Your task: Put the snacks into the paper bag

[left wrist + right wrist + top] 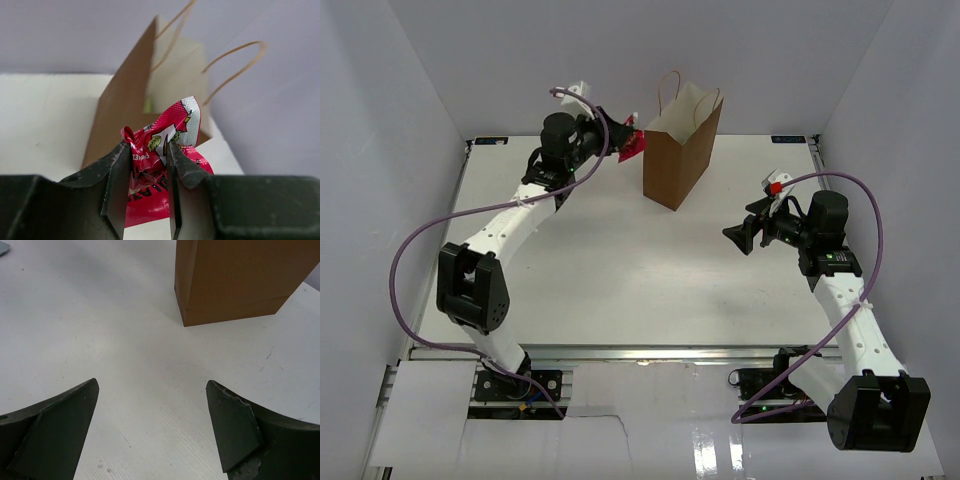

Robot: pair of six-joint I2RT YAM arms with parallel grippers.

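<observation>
Left tool (147, 152) clamps a crumpled, glossy red foil snack packet (177, 122) beside the tall, matte brown kraft paper bag (125, 100); right tool (152, 385) gapes wide above the white counter (75, 315).

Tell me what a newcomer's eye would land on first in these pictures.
First, the bright red snack packet, crumpled between the left gripper's fingers, held high near the mouth of the paper bag. The tall brown bag stands upright at the table's far middle, while the right gripper hangs open over bare white table.
</observation>
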